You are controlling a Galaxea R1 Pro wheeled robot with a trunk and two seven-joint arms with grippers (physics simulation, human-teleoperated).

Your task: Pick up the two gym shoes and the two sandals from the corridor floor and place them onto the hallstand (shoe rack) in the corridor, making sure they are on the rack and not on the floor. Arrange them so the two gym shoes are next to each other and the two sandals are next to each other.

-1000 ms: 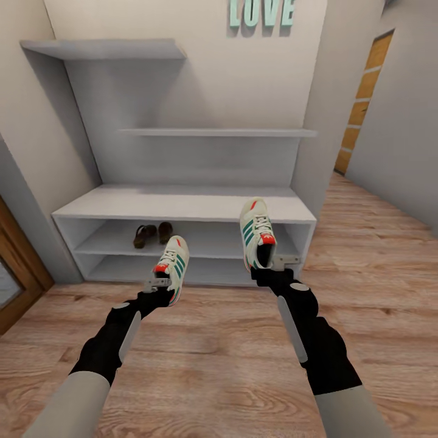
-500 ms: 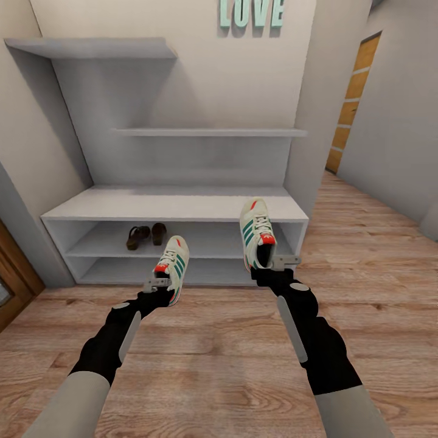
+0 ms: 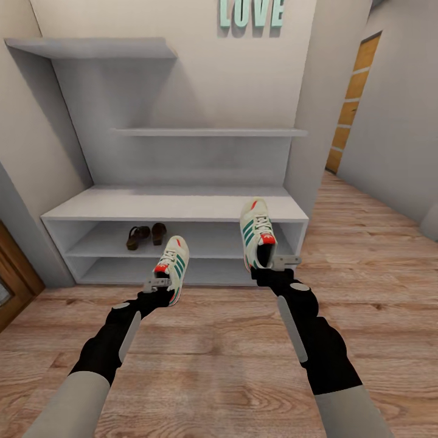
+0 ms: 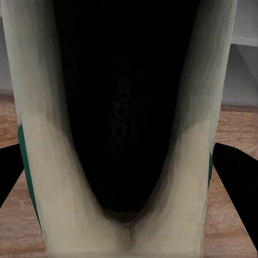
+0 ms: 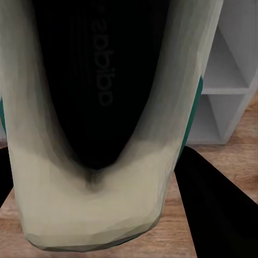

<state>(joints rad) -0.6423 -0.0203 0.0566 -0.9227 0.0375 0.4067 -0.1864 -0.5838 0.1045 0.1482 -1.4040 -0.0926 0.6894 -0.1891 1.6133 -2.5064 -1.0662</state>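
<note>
Each of my grippers carries a cream-white gym shoe with green stripes. The left gripper [image 3: 159, 291] is shut on the heel of one gym shoe [image 3: 171, 263], held low before the hallstand [image 3: 176, 204]. Its dark inside [image 4: 121, 107] faces the left wrist camera between black fingers [image 4: 236, 172]. The right gripper [image 3: 271, 267] is shut on the other gym shoe [image 3: 257, 231], raised near the bench top's right end; its opening [image 5: 102, 80] faces the right wrist camera. Two brown sandals [image 3: 146, 235] lie side by side on the hallstand's middle shelf, at its left part.
Wood-plank corridor floor [image 3: 219, 353] stretches between me and the hallstand. A brown door frame [image 3: 15, 267] stands at the left, and a wooden door [image 3: 350, 103] down the corridor at the right. Teal LOVE letters [image 3: 251, 12] hang above the upper shelves [image 3: 207, 131].
The camera shifted a second ago, so the hallstand sits slightly further left in the picture. Both arms and shoes keep the same places; nothing differs in the last half second.
</note>
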